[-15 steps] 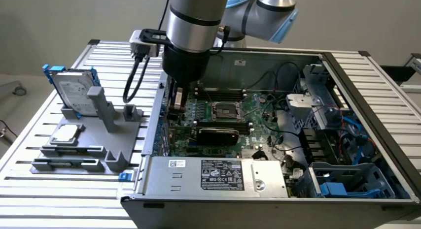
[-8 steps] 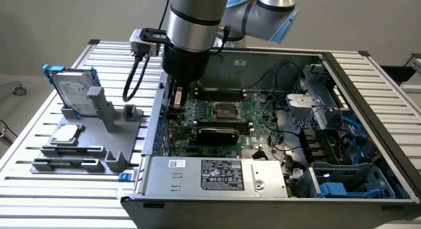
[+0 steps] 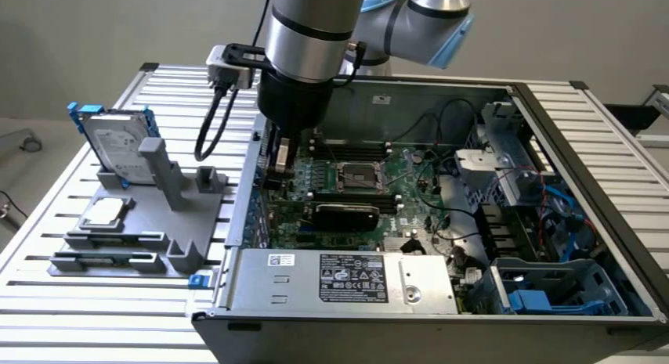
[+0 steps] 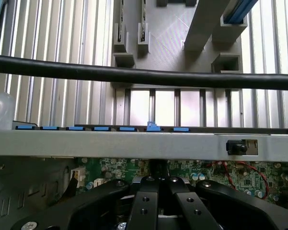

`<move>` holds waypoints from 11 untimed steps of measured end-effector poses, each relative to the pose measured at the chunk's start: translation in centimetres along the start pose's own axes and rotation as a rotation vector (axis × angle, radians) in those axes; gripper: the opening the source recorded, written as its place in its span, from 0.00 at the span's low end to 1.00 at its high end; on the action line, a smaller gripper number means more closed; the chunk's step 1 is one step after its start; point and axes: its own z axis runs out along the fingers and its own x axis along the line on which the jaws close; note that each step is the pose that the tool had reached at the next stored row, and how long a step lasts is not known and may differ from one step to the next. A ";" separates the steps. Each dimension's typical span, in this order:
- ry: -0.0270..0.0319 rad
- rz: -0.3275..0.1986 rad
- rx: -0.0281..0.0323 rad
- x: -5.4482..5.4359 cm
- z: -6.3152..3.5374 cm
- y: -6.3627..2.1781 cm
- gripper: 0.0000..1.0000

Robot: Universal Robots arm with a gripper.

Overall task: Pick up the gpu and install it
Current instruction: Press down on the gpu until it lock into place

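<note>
Your gripper is lowered inside the computer case, jaws closed together over the motherboard, near the expansion slots. Whether the gpu sits between them cannot be told.

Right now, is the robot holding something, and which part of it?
I can't tell. The gripper has its jaws shut, low over the green motherboard inside the computer case, but whatever may be pinched between them is hidden.

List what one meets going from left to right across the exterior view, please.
Hard drive → square chip → grey holder → gripper → CPU socket → blue cables.
</note>
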 end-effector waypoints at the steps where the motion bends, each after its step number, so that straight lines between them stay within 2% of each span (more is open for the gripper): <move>1: 0.0003 0.000 -0.0016 0.0 -0.01 0.00 0.11; 5: 0.0028 0.000 -0.0067 0.0 -0.06 0.02 0.11; 11: 0.0055 0.001 -0.0083 0.0 -0.07 0.03 0.11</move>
